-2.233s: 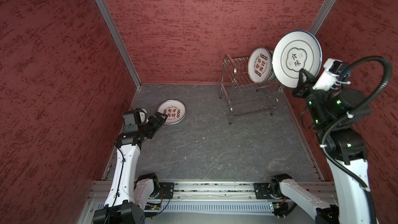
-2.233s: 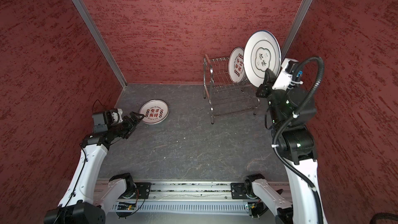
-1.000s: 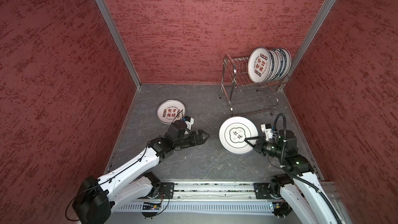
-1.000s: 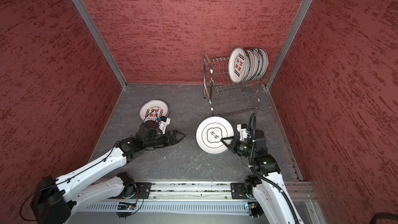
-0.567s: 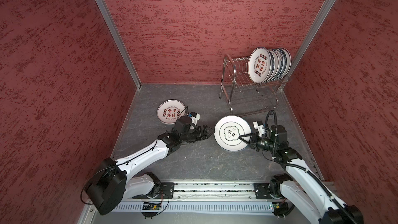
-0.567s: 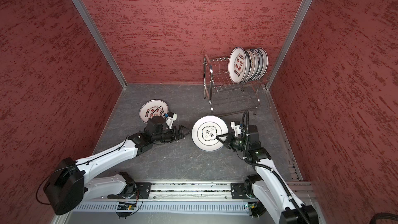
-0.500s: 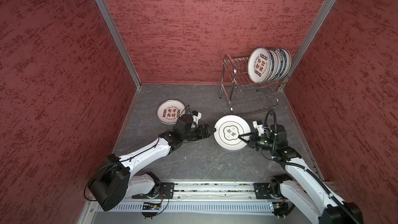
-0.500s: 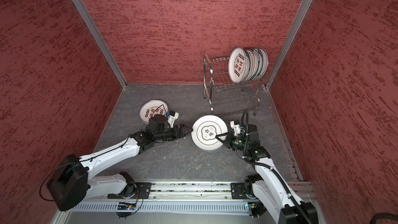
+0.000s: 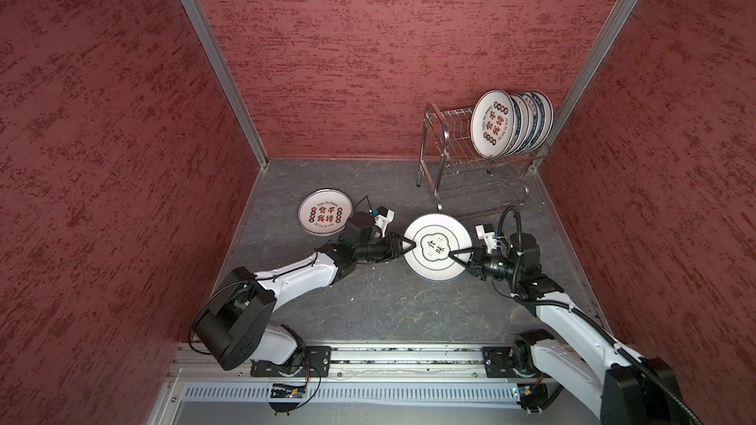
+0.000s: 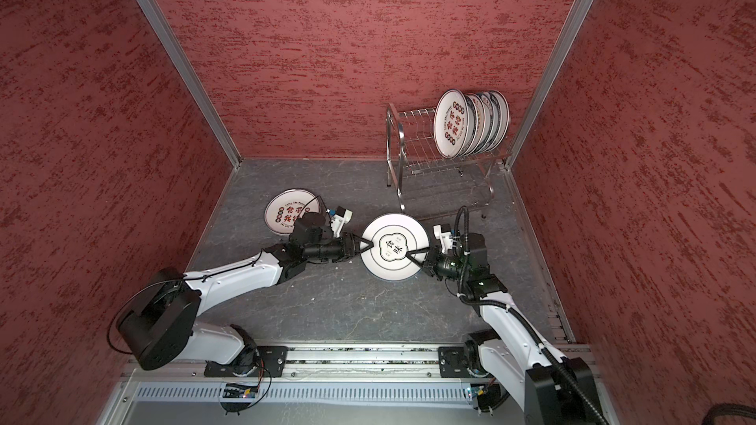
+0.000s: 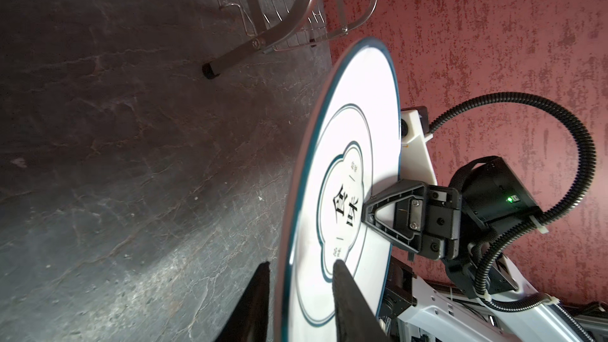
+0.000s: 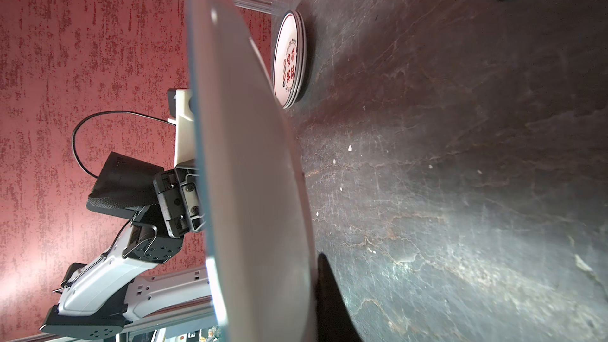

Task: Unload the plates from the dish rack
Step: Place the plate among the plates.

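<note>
My two top views sit high over the front rail (image 9: 368, 361), side by side, facing down toward the back wall (image 9: 388, 34). Both take in the whole worktop (image 9: 380, 304). My left wrist camera looks close along its pincer (image 11: 301, 266) at the printed face of a plate (image 11: 358, 110). My right wrist camera, just as near, sees the underside of that same plate (image 12: 250, 159).

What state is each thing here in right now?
teal-rimmed plate: face up, raised off the floor, between both end effectors.
right end effector: shut on that plate's rim.
left end effector: straddles the opposite rim; firm grip unclear.
stacked plates: lying flat, face up.
racked plates: standing on edge, upper tier.
dish rack: upright, partly loaded.
</note>
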